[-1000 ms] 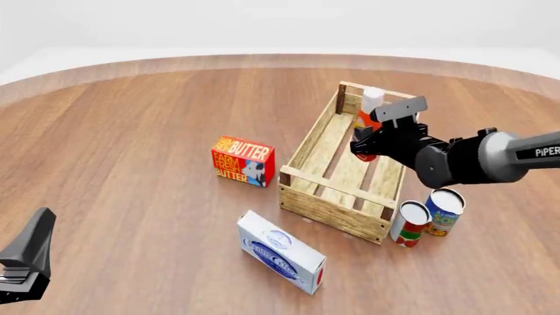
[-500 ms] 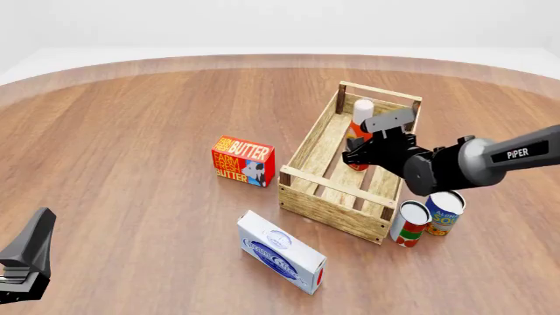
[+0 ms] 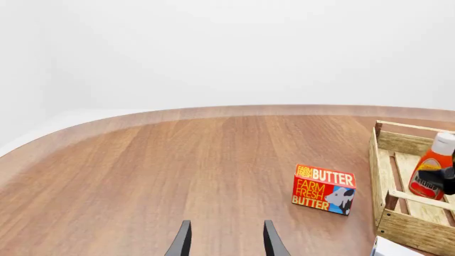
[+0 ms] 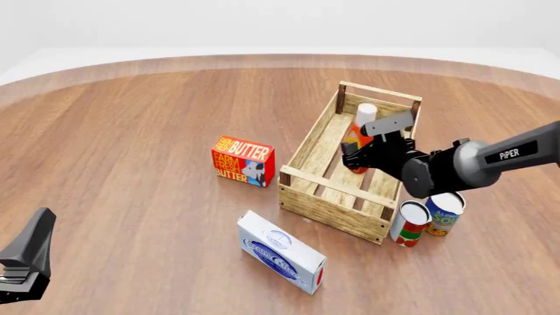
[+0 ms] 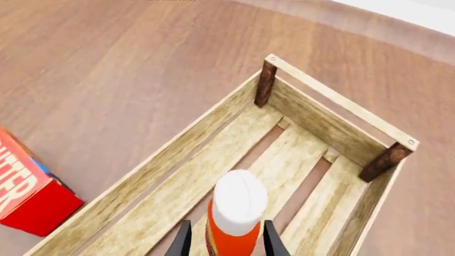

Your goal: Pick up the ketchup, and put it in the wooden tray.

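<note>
Spreading across every view, a round table [image 4: 131, 125] of reddish-brown wood grain is seen, edged by a paler rim and backed by plain white walls. One tray [image 4: 326, 142] is counted, lying right of centre in the front view, with its long axis running away from the arms. One ketchup [image 4: 359, 134] is seen inside the tray, toward its far end, upright with its white cap on top; whether its base touches the slats cannot be told, since the lower body is covered by the right gripper [image 4: 366, 152]. That gripper's fingers are open around the bottle, as shown in the right wrist view, where the ketchup [image 5: 235, 218] stands between two dark fingertips [image 5: 182, 242] and its lower part is cut off by the frame edge. One butter box [image 4: 242, 161] is seen left of the tray, apart from it. One white-and-blue box [image 4: 282, 252] lies nearer the arms. Two cans [image 4: 427, 216] stand just beside the tray's near right corner, and the blue one's label reads as soup. The left gripper [image 4: 25, 259] is cut off at the front view's lower left corner; in the left wrist view its fingers [image 3: 183, 242] are spread apart with nothing between them. There the tray [image 3: 387, 192] and ketchup [image 3: 431, 173] are cropped by the frame's edge.
</note>
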Robot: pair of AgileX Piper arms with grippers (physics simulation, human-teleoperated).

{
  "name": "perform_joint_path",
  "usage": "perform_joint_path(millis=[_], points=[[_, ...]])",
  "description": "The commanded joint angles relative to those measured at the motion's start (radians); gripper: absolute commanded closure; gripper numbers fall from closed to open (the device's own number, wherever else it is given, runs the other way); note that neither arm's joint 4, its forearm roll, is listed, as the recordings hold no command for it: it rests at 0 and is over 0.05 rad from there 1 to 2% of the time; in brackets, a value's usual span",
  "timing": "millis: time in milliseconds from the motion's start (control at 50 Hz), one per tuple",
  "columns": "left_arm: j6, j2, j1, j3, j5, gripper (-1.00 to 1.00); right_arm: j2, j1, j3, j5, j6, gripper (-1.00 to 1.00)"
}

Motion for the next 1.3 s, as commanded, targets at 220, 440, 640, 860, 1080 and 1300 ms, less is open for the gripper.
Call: perform_joint_path(millis=[220,440,640,860,1080,1300], points=[[0.000,0.000,0.000,0.000,0.000,-1.00,-0.050,-0.009,0.016,-0.003,0.011,-1.00],[0.000,0.000,0.000,0.000,0.000,-1.00,-0.114,-0.007,0.036,0.006,0.013,-1.00],[0.001,0.000,0.000,0.000,0.000,-1.00,-0.186,0.007,0.052,0.030,0.012,-1.00],[0.000,0.004,0.006,0.000,-0.004,-1.00,-0.267,0.017,0.074,0.062,0.004,-1.00],[0.000,0.002,0.006,0.000,-0.002,-1.00,-0.342,0.010,0.123,0.074,-0.002,-1.00],[0.000,0.006,0.006,0.001,-0.006,-1.00,-0.434,0.011,0.188,0.083,-0.005,-1.00]])
